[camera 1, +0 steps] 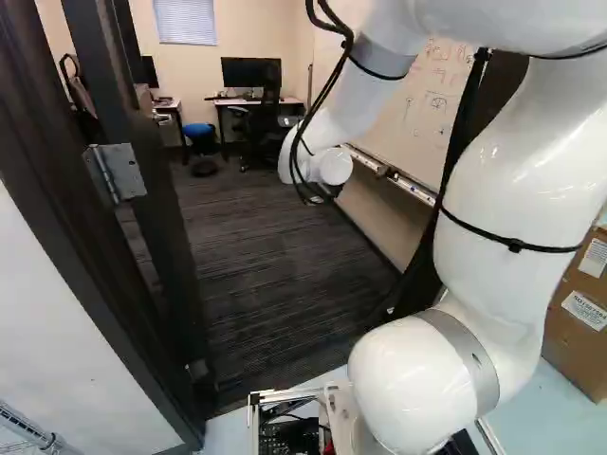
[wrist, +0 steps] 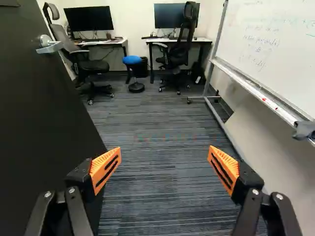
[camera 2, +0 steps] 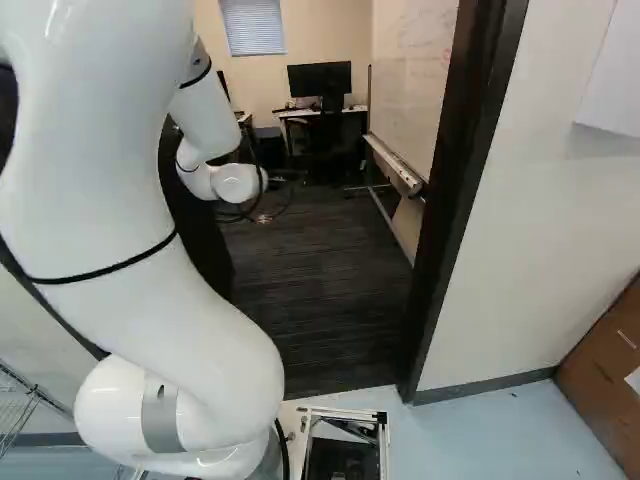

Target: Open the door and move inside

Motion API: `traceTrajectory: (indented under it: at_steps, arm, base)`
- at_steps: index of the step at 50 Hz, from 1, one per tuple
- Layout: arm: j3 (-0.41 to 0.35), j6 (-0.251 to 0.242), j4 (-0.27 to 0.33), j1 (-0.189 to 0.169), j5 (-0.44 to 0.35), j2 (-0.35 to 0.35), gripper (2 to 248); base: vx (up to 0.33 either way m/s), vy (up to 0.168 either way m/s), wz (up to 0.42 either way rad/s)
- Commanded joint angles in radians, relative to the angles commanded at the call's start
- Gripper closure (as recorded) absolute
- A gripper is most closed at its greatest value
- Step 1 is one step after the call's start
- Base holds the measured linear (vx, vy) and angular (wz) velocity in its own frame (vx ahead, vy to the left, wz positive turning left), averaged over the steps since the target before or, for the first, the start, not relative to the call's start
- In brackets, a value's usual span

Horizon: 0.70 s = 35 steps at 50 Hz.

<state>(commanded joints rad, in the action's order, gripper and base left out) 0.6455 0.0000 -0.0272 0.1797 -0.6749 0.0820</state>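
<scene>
Opening part looked done. The door (wrist: 34, 128) stood swung well into the room on the arm's left, hung by the hinge (camera 1: 119, 172) at its near edge; its handle (wrist: 48, 45), close to the far edge, was well apart from the gripper (wrist: 165, 151) and untouched. Fingers were spread wide, nothing between the orange pads, only carpet (wrist: 162, 196) ahead and below.

Moving in was only partly done. The arm (camera 2: 130, 250) reached through the doorway, its far end over the carpet, but the front edge of the base (camera 2: 345, 412) sat on the pale floor (camera 2: 480, 430), just short of the carpet's near edge. So the drive through was left, likely straight ahead, no more pulling or pushing on the handle needed.

Side room seemed tight: the front corner of the base was near the foot of the right door frame (camera 2: 450, 200), though the arm hid much of the other side, so clearance there was hard to judge. Main risks: clipping that frame, or the arm brushing the door or the whiteboard (wrist: 275, 44) on its right.
</scene>
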Motion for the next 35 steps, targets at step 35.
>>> traceTrajectory:
  at_steps: [35]
  arm:
    - [-0.278,0.000,0.014,-0.089,-0.098,-0.180,3]
  base:
    - [0.000,0.000,0.000]
